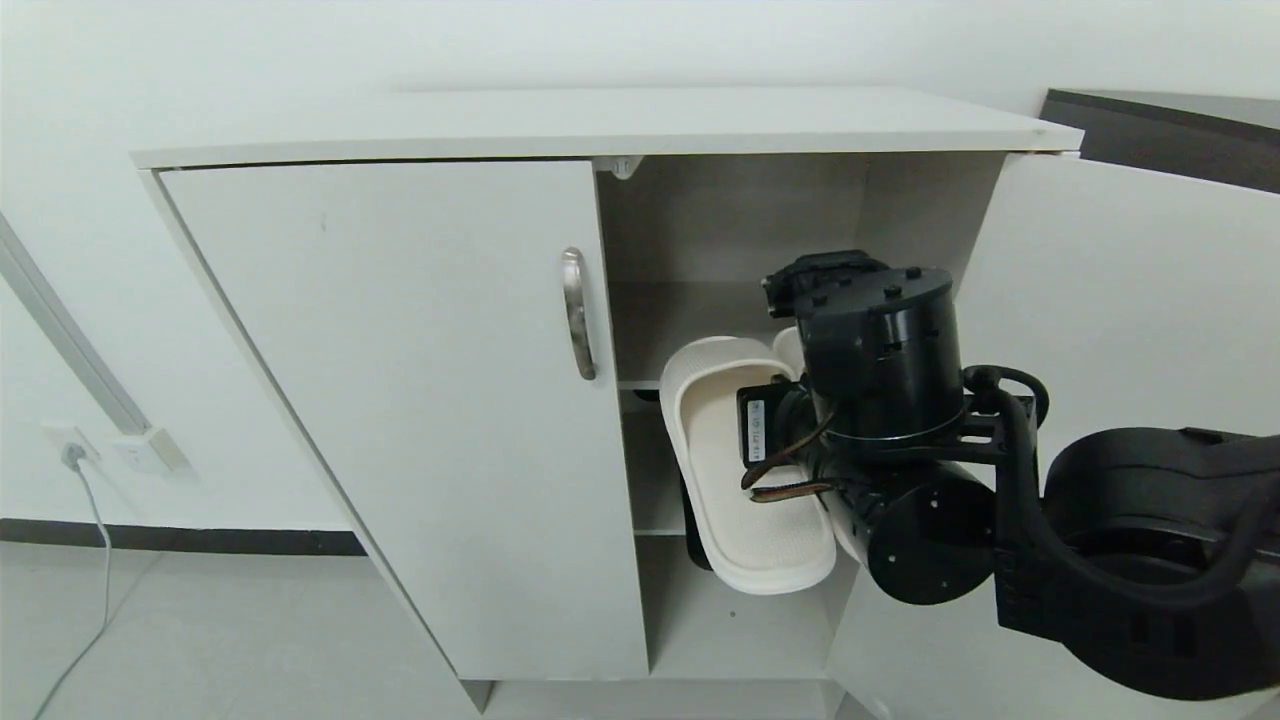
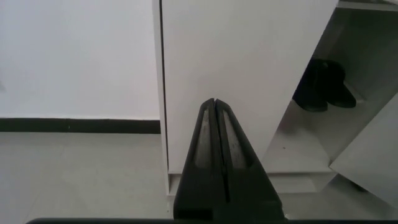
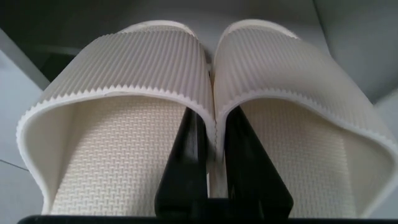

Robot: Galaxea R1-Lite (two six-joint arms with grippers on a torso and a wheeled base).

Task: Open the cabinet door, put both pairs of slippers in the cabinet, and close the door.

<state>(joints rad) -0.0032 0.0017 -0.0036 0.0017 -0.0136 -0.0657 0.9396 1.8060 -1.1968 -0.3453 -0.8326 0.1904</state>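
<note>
While the right gripper (image 3: 213,134) pinches the touching inner edges of the cream slippers (image 3: 124,93) between its fingers (image 3: 183,168), the pair hangs at the cabinet's (image 1: 400,420) open right half. Left gripper (image 2: 214,107), fingers pressed together, faces the closed left door (image 2: 236,56). Black slippers (image 2: 323,87) sit farther in, on a shelf.

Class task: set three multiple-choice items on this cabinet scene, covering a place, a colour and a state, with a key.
1. Where are the black slippers? A on the floor; B on a shelf in the cabinet; C on its top.
2. What colour is the held pair in the right claw? A cream; B red; C blue.
3. The left claw is: A open; B shut on a slipper; C shut, holding nothing.
Key: B, they sit on the shelf inside; A, both are cream; C, it is closed with nothing between.
</note>
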